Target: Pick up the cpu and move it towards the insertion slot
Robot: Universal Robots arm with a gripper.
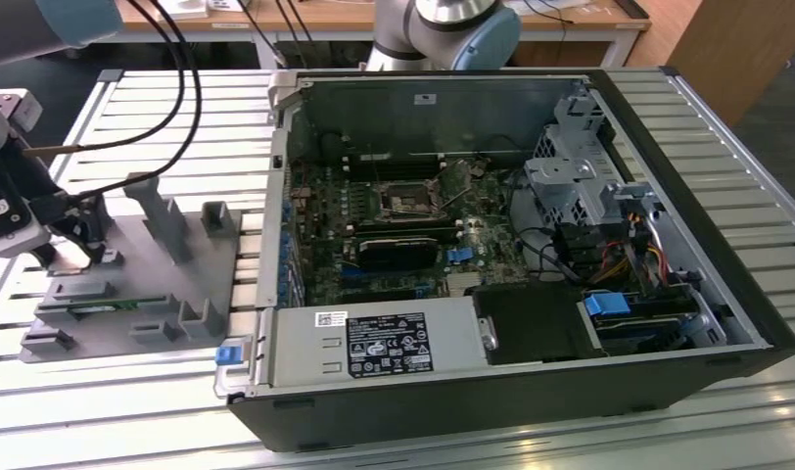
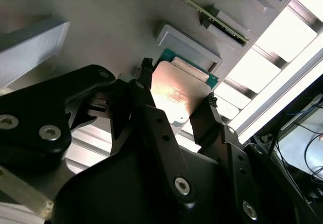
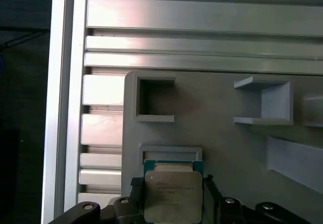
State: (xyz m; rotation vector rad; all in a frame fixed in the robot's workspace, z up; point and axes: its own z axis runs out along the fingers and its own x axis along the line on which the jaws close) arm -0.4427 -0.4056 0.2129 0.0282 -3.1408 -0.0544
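Note:
The cpu [image 2: 176, 90], a thin square chip with a pale metal top and green edge, sits between the black fingers [image 2: 151, 113] in both wrist views. My gripper [image 2: 179, 82] is shut on it, its fingertips pressing on opposite edges. The cpu [image 3: 173, 193] is low over the grey plastic fixture [image 3: 227, 148], beside a small raised frame; I cannot tell if it still rests there. In the exterior view my gripper [image 1: 77, 257] is at the exterior view's left, over the fixture [image 1: 123, 294]. The insertion slot [image 1: 411, 201] lies on the motherboard inside the open case, far from the gripper.
The open computer case [image 1: 711, 245] takes up the middle and the exterior view's right, with a long black card [image 1: 397, 250], a drive cage [image 1: 574, 186] and a power supply [image 1: 371, 343]. Upright posts [image 1: 163, 215] rise from the fixture. Cables [image 1: 175, 98] hang over the slatted aluminium table [image 1: 136, 411].

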